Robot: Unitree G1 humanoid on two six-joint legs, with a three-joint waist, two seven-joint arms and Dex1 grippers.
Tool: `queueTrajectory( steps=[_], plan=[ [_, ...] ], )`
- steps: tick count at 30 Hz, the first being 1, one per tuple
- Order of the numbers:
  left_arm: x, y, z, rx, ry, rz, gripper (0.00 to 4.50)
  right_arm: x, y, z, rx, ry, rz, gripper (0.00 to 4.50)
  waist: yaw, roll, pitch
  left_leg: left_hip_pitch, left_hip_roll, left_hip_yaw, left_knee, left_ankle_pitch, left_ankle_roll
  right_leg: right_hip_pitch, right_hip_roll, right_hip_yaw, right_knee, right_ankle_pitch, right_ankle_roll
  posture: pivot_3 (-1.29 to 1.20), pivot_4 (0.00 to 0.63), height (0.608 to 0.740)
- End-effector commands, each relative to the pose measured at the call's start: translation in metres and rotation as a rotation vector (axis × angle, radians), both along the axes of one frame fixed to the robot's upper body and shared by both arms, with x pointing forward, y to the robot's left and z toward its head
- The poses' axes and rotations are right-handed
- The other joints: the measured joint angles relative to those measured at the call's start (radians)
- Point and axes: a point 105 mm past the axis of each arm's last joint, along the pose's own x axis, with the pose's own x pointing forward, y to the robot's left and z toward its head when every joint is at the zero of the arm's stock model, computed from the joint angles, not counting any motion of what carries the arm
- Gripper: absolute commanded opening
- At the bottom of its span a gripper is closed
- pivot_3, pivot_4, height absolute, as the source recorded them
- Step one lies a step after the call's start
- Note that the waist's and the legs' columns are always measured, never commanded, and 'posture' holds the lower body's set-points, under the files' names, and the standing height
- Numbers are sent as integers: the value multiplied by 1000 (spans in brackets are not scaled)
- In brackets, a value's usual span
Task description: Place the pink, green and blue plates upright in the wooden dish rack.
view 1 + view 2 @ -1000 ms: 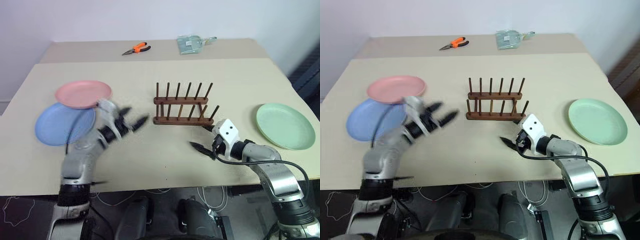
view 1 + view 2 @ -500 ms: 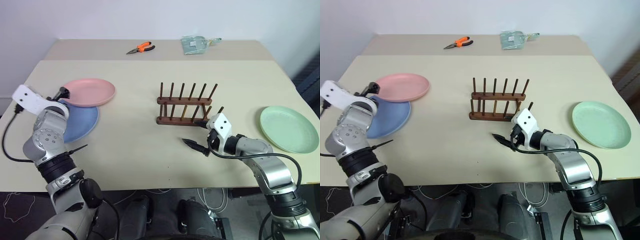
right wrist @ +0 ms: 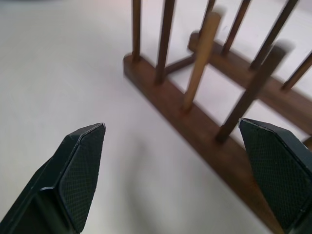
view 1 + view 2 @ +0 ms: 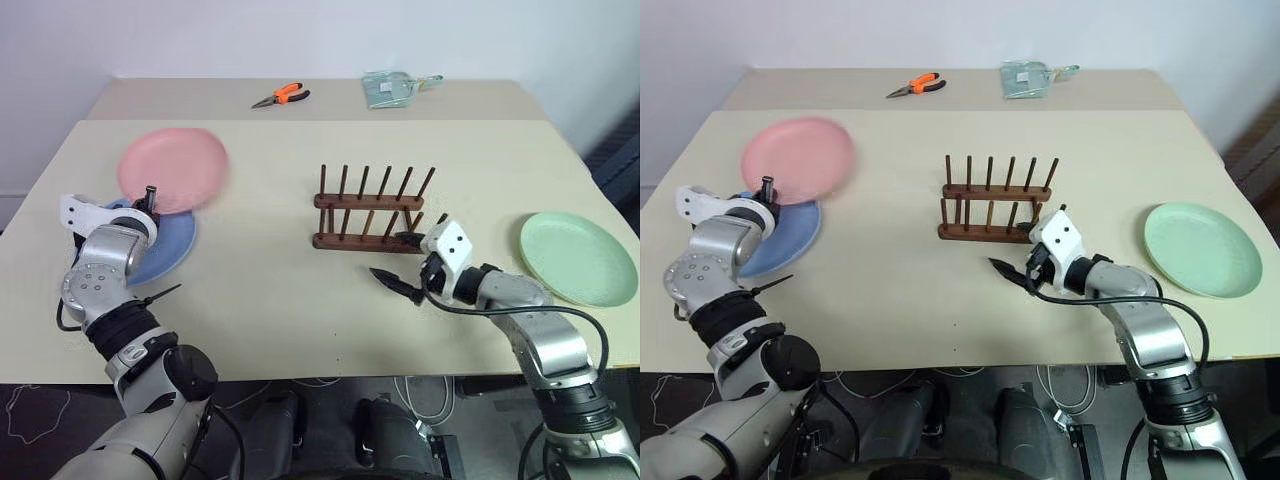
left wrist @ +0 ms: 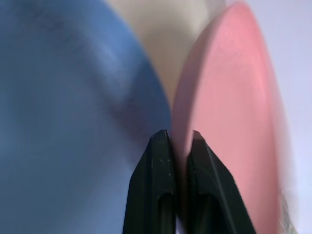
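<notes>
Two far-side items, orange pliers and clear bag; left pincer clamping pink plate, right pincer agape.

Beige table, second table behind, white wall.

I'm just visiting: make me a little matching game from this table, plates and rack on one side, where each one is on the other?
Things:
1. pink plate
2. blue plate
3. green plate
4. wooden dish rack

Places:
A. flat on the table near the robot's right arm
B. mid-table, no plates in it
C. tilted up, pinched at its rim by the left tool
D. flat on the table under the lifted plate

Pairs: 1-C, 2-D, 3-A, 4-B
</notes>
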Motion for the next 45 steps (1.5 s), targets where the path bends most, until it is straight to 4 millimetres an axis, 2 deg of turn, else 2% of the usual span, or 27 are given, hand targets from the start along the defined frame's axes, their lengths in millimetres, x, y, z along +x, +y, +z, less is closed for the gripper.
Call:
queueTrajectory(
  steps=[1, 5, 10, 14, 17, 18, 20, 24, 26, 27, 28, 31, 34, 36, 38, 42, 45],
  plan=[
    [1, -30, 67, 231, -254, -114, 94, -3, 4, 55, -22, -198, 52, 4500, -1, 0, 1, 0, 0, 1, 0, 0, 0, 0, 0, 0, 0, 0, 0, 0, 150, 740],
    [-1, -86, 107, 415, -416, -284, 94, 7, 24, 89, -128, -395, 69, 4500, -2, -1, 1, 0, 0, 1, -1, 0, -1, 0, 0, 0, 0, 0, 0, 0, 150, 740],
    [-10, -164, 133, 583, -536, -509, 94, 20, 54, 108, -313, -629, 109, 4500, -1, -1, 1, 0, 0, 1, -1, 0, -1, -1, 0, 1, 0, 0, 0, 0, 150, 740],
    [-15, -196, 140, 570, -574, -597, 94, 36, 60, 100, -573, -794, 113, 4500, -3, -1, 1, 0, 0, 1, -1, 1, 0, 0, 1, 1, -1, 0, 0, 0, 150, 740],
    [-19, -211, 140, 553, -585, -652, 94, 54, 50, 97, -728, -899, 23, 4500, -5, -1, 1, 0, 0, 1, -1, 2, 1, -1, 1, 1, -1, 0, 0, 0, 150, 740],
    [-20, -213, 138, 546, -581, -663, 66, 58, 48, 96, -761, -924, 8, 4241, -5, -1, 1, 0, 0, 1, -1, 3, 1, -1, 1, 1, 0, 0, 0, 0, 150, 740],
    [-21, -217, 133, 542, -568, -685, 57, 61, 44, 98, -772, -958, -37, 3678, -7, -1, 1, 0, 0, 1, -2, 3, 1, -1, 2, 1, 0, 0, 0, 0, 150, 740],
    [-24, -222, 127, 500, -571, -729, 57, 62, 39, 100, -798, -1005, -83, 1678, -11, -1, 1, 0, 1, 1, -2, 4, 0, -1, 3, 1, -1, 0, 0, 0, 150, 740],
    [-26, -223, 126, 455, -577, -746, 822, 62, 36, 101, -810, -1029, -108, 589, -13, -1, 1, 0, 1, 1, -2, 4, 0, -1, 3, 1, -1, 0, 0, 0, 150, 740],
    [-24, -222, 125, 436, -572, -736, 1108, 62, 35, 101, -812, -1035, -115, 194, -12, -1, 1, 0, 1, 1, -2, 4, 0, -1, 3, 1, -1, 0, 0, 0, 150, 740],
    [-21, -217, 126, 400, -564, -707, 1591, 62, 35, 101, -810, -1037, -121, 0, -11, -1, 1, 0, 1, 0, -2, 4, 0, 0, 3, 1, -1, 0, 0, 0, 150, 740],
    [-11, -198, 126, 326, -550, -607, 3140, 60, 32, 99, -797, -1028, -137, 0, -11, -1, 1, 0, 1, 0, -2, 4, 0, 0, 3, 1, -1, 0, 0, 0, 150, 740],
    [-3, -162, 122, 398, -529, -473, 3140, 57, 16, 104, -687, -967, -212, 0, -12, -1, 1, 0, 1, 0, -2, 4, -1, 0, 4, 1, -1, 0, 0, 0, 150, 740],
    [-3, -140, 116, 582, -512, -407, 3140, 53, -1, 114, -561, -915, -281, 0, -19, 0, 1, 0, 2, 0, -2, 4, -1, 0, 5, 2, -1, 0, 0, 0, 150, 740],
    [-5, -128, 105, 787, -485, -395, 3140, 46, -14, 122, -414, -849, -309, 0, -28, 0, 2, 1, 2, 0, -3, 5, -2, 0, 5, 2, -1, 0, 0, 0, 150, 740],
    [-22, -127, 66, 1071, -498, -554, 3140, 24, -36, 139, 42, -632, -285, 0, -29, 1, 2, 1, 3, 0, -4, 3, -4, 0, 5, 2, -2, 0, -1, 0, 150, 740],
    [-47, -140, 40, 1037, -546, -772, 3140, 1, -35, 133, 214, -458, -165, 0, -26, 1, 2, 1, 3, 0, -4, 2, -3, 0, 0, 2, -3, 0, -2, 0, 150, 740]
  ],
)
